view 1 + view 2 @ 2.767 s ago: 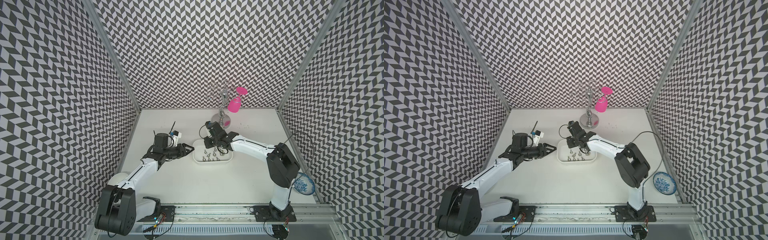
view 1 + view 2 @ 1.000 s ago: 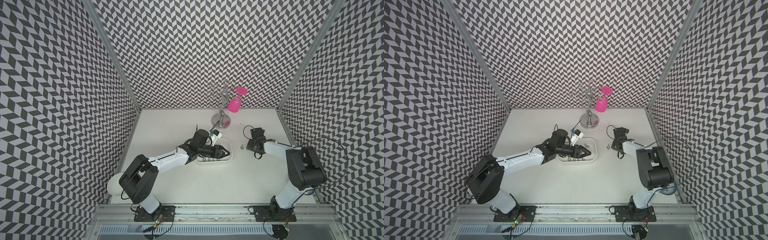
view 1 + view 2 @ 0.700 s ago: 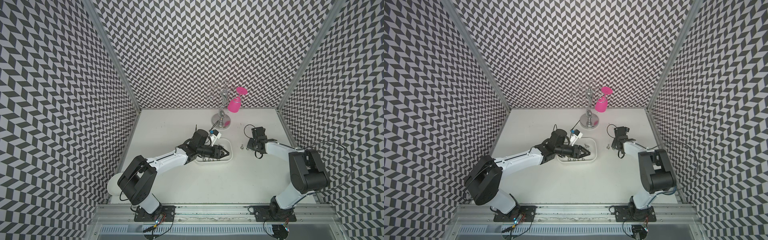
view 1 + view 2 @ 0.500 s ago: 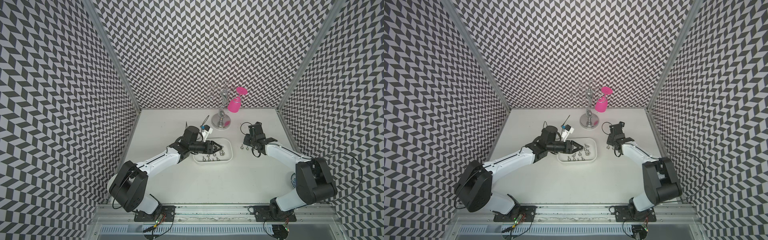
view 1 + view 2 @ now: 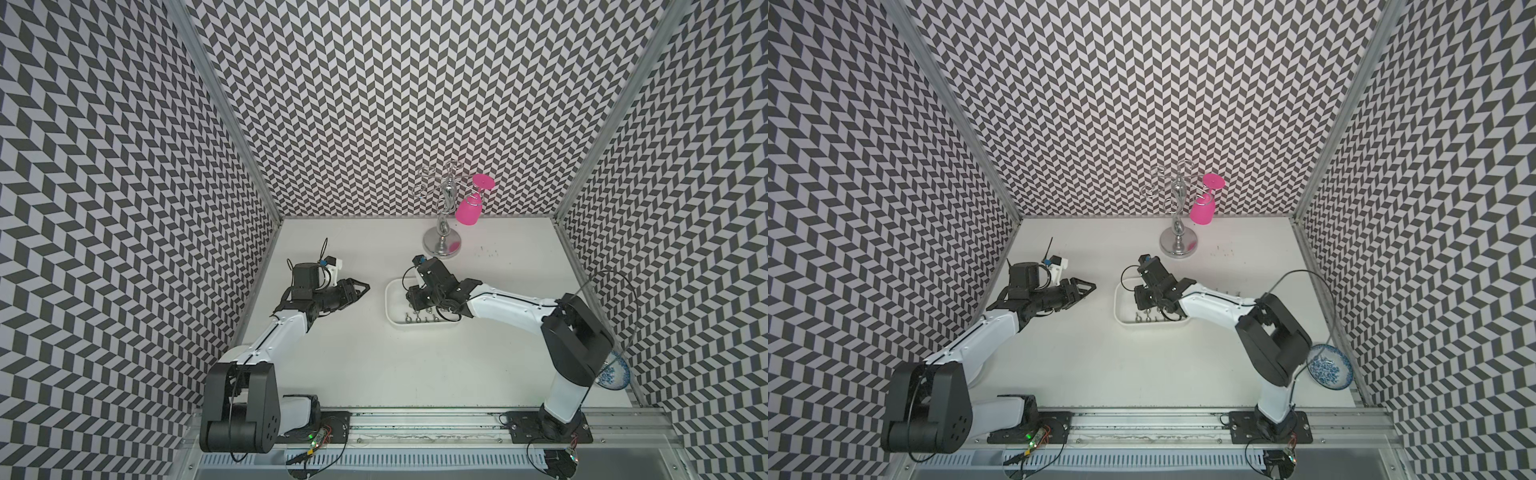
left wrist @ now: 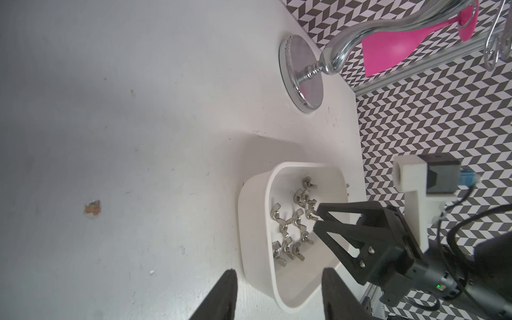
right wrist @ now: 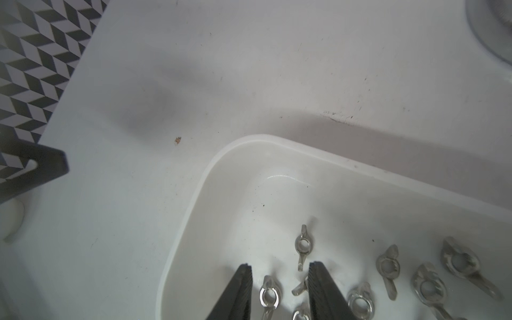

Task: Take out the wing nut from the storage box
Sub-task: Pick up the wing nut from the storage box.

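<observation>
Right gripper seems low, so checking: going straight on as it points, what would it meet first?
Likely the wing nut just ahead of the open right gripper, or the storage box floor beside it; depth is unclear.

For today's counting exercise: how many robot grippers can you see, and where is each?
2. The left gripper is open beside the storage box, not touching it. The right gripper is open inside that box, among the wing nuts. None appears hidden.
</observation>
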Tool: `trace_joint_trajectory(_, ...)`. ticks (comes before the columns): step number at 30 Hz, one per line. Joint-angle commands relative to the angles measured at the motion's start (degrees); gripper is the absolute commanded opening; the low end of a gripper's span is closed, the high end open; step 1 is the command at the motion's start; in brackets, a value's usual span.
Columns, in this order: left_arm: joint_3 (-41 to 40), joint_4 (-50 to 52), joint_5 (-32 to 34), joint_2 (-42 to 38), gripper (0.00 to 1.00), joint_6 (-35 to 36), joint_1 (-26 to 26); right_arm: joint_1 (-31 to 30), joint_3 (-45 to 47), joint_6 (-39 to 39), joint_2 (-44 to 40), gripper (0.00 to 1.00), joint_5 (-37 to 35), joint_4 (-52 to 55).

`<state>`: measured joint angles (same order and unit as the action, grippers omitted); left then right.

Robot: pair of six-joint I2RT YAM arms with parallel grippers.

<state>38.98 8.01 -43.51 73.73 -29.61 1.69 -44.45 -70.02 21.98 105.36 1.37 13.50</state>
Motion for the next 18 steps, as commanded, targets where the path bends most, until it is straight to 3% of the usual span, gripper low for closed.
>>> trace_joint_trajectory(1, -0.3, 0.4, -2.6, -1.0, 0.53, 1.7, -0.1, 0.3, -3.8, -0.9, 3.6, 0.4, 1.8, 0.4)
trace_joint_trajectory(18, -1.7, -1.2, -3.8, -0.5, 0.52, 1.6, -0.1, 0.3, -5.4, 0.4, 10.2, 0.4, 0.1, 1.6)
